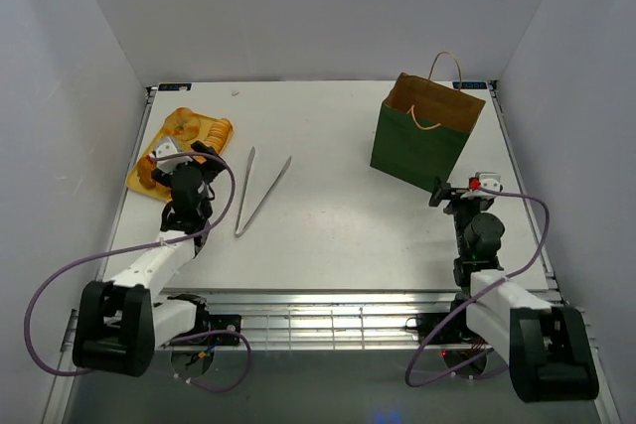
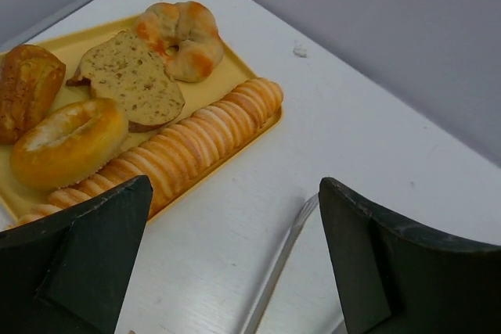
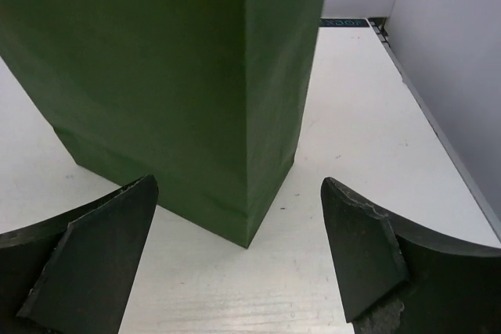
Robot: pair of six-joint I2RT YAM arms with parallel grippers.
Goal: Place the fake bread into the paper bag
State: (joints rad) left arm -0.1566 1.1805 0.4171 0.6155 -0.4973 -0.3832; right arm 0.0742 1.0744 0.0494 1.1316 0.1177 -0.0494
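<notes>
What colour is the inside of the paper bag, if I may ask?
The paper bag is brown inside; the top external view shows it best.

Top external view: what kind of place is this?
Probably a robot test cell: plain white walls enclose the table, with the left arm and right arm bolted at its near edge.

Bread [image 2: 180, 150] on tray [image 2: 232, 76], left; bag [image 1: 422, 141] right.

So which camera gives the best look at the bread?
The left wrist view: the bread sits close up, each piece distinct on the yellow tray. The top view shows only a small orange patch, partly hidden by the left arm. The right wrist view shows none, just the green bag.
</notes>
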